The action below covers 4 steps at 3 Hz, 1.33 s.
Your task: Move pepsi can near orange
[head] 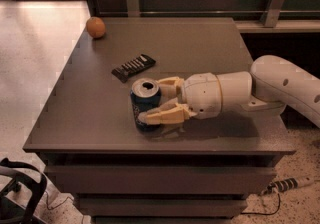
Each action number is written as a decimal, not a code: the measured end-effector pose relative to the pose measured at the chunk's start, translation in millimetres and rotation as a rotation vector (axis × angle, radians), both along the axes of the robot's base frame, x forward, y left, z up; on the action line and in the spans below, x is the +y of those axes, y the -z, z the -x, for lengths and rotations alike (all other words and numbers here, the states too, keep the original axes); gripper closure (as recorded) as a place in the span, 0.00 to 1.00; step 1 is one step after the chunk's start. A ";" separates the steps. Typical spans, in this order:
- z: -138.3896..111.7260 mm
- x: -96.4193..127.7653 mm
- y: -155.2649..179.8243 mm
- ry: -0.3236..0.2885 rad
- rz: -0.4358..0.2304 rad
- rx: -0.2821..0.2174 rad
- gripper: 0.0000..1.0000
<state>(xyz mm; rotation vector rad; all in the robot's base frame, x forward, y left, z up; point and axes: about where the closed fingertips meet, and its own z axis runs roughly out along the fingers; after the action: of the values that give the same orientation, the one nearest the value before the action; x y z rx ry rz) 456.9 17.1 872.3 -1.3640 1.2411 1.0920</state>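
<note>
Near the table's point(210, 43) front edge the can point(141, 101) is seen upright, being grasped by the pincer point(152, 101), which is stretched in from 3 o'clock. The grasp is judged still under way, the can is not yet lifted and the carry is left. The orange point(95, 27) is found well apart at 11 o'clock, by the far left corner. A bar point(133, 67) is laid between them.

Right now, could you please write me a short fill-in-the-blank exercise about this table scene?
The gripper is closing around the pepsi can, which stands ____.
The orange sits near the table's far ____ corner in the camera view.
The black ribbed bar lies ____ the can and the orange.
Missing: upright; left; between.
</note>
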 end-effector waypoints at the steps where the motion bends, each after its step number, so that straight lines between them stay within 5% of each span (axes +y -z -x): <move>1: 0.8 1.9 -0.5 -0.004 0.000 -0.001 0.85; 2: 1.6 3.9 -1.1 -0.008 0.000 -0.002 1.00; 3: 1.6 3.9 -1.1 -0.008 0.000 -0.002 1.00; 4: -24.6 -5.4 -9.5 0.016 -0.032 0.032 1.00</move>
<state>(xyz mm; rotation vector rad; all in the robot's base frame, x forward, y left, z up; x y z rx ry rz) 481.5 11.7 881.8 -1.3144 1.2507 1.1221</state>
